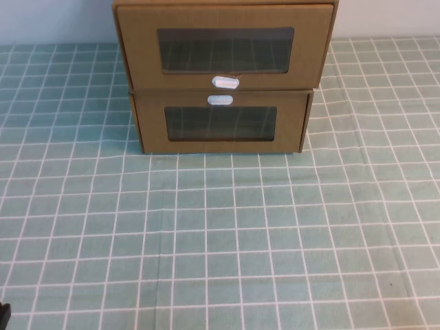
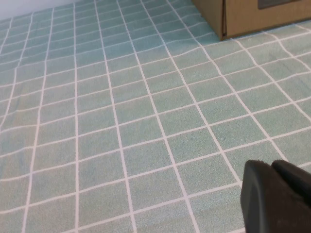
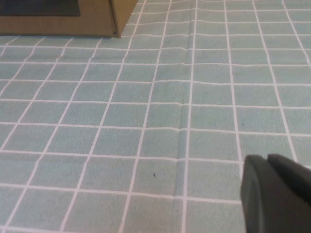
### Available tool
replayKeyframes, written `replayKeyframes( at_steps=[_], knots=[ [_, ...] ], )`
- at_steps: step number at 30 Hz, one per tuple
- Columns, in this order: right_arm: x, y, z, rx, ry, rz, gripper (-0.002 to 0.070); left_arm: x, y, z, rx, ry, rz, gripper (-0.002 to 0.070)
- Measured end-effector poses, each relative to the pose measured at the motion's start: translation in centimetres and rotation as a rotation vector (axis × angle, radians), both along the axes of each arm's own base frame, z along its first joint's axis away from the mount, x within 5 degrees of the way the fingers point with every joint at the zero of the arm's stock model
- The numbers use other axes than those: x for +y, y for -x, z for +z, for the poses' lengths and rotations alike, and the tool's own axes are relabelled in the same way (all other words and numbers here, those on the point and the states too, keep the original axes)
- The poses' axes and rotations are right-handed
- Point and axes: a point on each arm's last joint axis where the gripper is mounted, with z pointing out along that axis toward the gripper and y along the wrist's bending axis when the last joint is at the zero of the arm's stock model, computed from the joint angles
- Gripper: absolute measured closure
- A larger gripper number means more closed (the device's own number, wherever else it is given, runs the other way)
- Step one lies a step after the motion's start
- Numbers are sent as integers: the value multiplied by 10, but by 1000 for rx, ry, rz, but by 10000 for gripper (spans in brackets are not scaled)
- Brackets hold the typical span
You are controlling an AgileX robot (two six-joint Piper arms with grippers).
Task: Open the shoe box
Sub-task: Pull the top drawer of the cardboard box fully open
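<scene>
Two brown cardboard shoe boxes stand stacked at the back of the table, the upper box [image 1: 225, 45] on the lower box [image 1: 221, 122]. Each has a clear front window and a white pull tab: the upper tab [image 1: 225, 82] and the lower tab [image 1: 220, 100]. Both fronts are closed. My left gripper [image 2: 271, 164] hovers low over the cloth, shut and empty, far from the box corner [image 2: 252, 17]. My right gripper [image 3: 267, 158] is also shut and empty, well short of the box corner [image 3: 63, 17]. Only a bit of my left gripper shows in the high view.
A green tablecloth with a white grid [image 1: 220, 234] covers the whole table. A white wall runs behind the boxes. A small dark part [image 1: 3, 316] peeks in at the near left corner.
</scene>
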Motion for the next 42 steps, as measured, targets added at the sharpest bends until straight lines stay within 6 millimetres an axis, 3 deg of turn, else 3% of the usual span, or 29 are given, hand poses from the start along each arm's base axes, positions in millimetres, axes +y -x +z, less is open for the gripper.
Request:
replayKeyframes(
  at_steps=[31, 38, 42],
  knots=[
    [0, 0, 0, -2, 0, 0, 690, -1, -1, 2, -14, 77, 10, 680],
    [0, -3, 10, -117, -21, -8, 689, -3, -3, 19, -196, 114, -10, 680],
    [-1, -5, 29, -323, -60, -21, 689, -4, -3, 39, -414, 158, -35, 680]
  ],
)
